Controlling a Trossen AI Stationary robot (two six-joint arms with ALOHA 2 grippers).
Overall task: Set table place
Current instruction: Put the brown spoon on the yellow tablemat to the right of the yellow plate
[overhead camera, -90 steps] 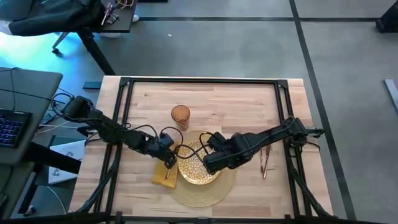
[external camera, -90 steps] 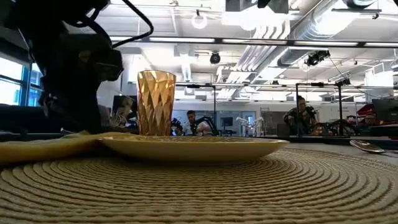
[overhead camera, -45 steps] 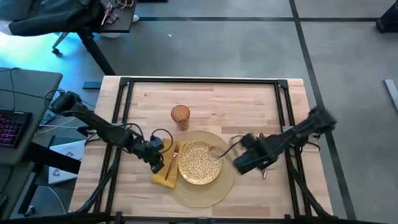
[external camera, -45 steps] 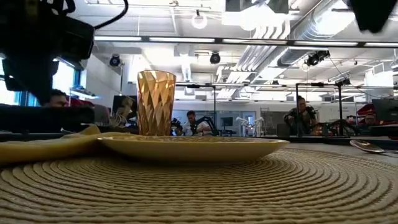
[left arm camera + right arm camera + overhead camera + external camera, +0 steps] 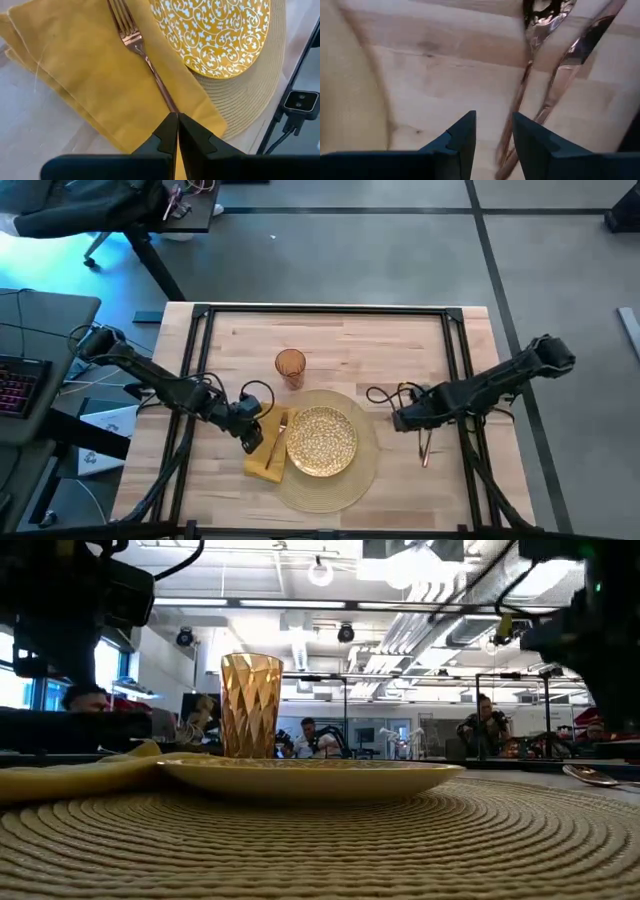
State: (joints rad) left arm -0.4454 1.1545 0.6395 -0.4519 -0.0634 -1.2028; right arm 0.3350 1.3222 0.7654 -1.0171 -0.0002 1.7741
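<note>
Holding nothing, my right gripper (image 5: 400, 421) hangs with its fingers a narrow gap apart, low over bare table (image 5: 350, 345) just right of the place (image 5: 330, 485). It has drawn back rightward off the plate (image 5: 321, 442) in the last few seconds.
- Under and just beyond it: spoon (image 5: 540, 20) and knife (image 5: 570, 70), side by side on the wood and apart from the mat.
- Left gripper (image 5: 252, 442): fingers pressed together, empty as far as I can judge, over the near end of the fork (image 5: 145, 55). It too has pulled away from the plate.
- Fork: lies on the yellow napkin (image 5: 262, 465), whose right edge overlaps the mat.
- Place: near centre of the table, with the plate on its middle.
- Glass (image 5: 290, 365): upright, beyond the mat and a little to the left.
- Judgement: plate, fork and napkin look settled, and spoon and knife do too.
- Writing: none legible; the plate bears only a white scroll pattern
</note>
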